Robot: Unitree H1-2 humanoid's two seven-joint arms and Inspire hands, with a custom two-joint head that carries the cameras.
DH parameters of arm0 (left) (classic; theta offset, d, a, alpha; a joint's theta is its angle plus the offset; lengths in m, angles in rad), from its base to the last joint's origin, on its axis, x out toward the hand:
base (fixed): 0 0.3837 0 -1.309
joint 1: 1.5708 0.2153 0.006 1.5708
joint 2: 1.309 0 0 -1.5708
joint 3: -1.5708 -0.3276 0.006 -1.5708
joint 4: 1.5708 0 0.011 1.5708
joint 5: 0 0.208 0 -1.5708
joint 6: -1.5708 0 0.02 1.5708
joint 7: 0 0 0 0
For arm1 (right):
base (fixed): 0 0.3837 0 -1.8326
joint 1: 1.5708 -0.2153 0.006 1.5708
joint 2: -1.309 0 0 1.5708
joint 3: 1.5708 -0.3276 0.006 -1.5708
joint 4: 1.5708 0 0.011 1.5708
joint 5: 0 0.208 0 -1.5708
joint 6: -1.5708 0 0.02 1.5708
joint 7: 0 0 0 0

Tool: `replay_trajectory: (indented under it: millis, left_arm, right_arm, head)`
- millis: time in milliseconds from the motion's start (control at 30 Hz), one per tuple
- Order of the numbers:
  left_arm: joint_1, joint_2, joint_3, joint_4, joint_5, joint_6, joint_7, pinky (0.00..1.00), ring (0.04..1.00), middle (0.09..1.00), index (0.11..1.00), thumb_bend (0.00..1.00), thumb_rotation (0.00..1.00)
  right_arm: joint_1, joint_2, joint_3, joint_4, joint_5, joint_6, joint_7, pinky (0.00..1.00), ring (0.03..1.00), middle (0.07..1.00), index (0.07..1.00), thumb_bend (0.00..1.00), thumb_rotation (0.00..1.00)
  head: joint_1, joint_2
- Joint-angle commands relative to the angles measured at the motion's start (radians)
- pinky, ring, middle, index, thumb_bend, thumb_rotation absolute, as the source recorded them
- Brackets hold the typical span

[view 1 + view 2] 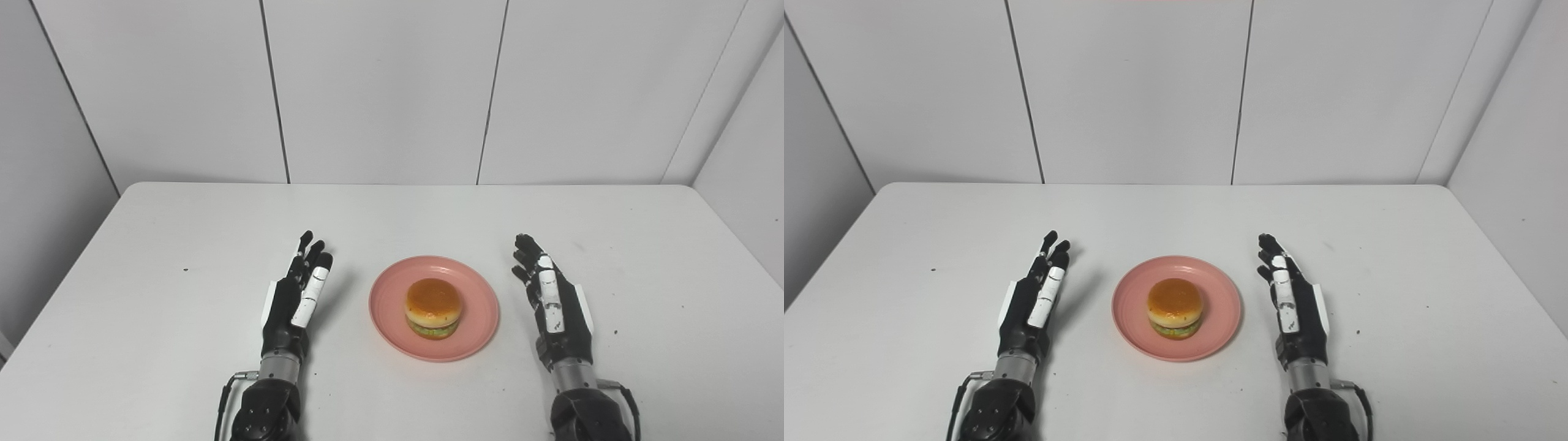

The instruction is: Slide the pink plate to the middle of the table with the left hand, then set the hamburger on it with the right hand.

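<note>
Both head cameras (side by side) look down over one table [184, 245].

A white table [153, 318] with rounded far corners is seen from above, and it fills the lower half of both views. Its surface is marked by some small dark specks: one is found on the left part [185, 269], and a few are scattered on the right part [614, 333]. Behind the table, a wall of pale grey panels [386, 92] is seen, divided by thin dark vertical seams. Angled side panels [744, 184] are placed at both sides.
</note>
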State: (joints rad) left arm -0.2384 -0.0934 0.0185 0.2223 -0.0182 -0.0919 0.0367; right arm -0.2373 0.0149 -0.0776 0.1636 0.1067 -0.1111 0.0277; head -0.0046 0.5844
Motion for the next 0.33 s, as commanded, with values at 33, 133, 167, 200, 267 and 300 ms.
replay_trajectory:
  millis: [33, 133, 167, 200, 267, 300]
  left_arm:
    - [0.0, -0.016, -0.008, -0.015, 0.002, -0.006, 0.009, 1.0, 0.974, 0.945, 0.945, 0.79, 0.77]
    - [0.002, -0.018, -0.007, -0.02, 0.001, -0.006, 0.008, 1.0, 0.977, 0.946, 0.945, 0.78, 0.76]
    - [0.003, -0.018, -0.007, -0.022, -0.001, -0.004, 0.007, 1.0, 0.977, 0.946, 0.945, 0.78, 0.76]
    - [0.003, -0.018, -0.006, -0.023, -0.002, -0.003, 0.006, 1.0, 0.977, 0.946, 0.946, 0.78, 0.76]
    - [0.003, -0.017, -0.006, -0.026, 0.0, 0.0, 0.006, 1.0, 0.975, 0.945, 0.948, 0.79, 0.77]
    - [0.003, -0.017, -0.005, -0.027, 0.0, 0.002, 0.006, 1.0, 0.975, 0.945, 0.948, 0.79, 0.77]
  right_arm:
    - [0.007, -0.008, 0.02, 0.015, -0.02, -0.02, 0.008, 0.95, 0.946, 0.923, 0.872, 0.88, 0.97]
    - [0.006, -0.021, 0.035, 0.017, -0.033, -0.016, 0.015, 0.99, 0.983, 0.958, 0.908, 0.88, 1.0]
    - [0.006, -0.029, 0.045, 0.018, -0.043, -0.02, 0.02, 1.0, 0.992, 0.966, 0.916, 0.88, 1.0]
    - [0.006, -0.035, 0.052, 0.019, -0.049, -0.023, 0.023, 1.0, 0.996, 0.974, 0.928, 0.9, 1.0]
    - [0.005, -0.045, 0.066, 0.018, -0.061, -0.027, 0.029, 1.0, 1.0, 0.986, 0.945, 0.93, 1.0]
    - [0.006, -0.05, 0.072, 0.014, -0.064, -0.024, 0.032, 1.0, 1.0, 0.987, 0.947, 0.93, 1.0]
  head:
    - [0.001, 0.001]
    - [0.0, 0.001]
    - [0.0, 0.001]
    - [0.0, 0.001]
    - [-0.001, 0.001]
    - [-0.001, 0.001]
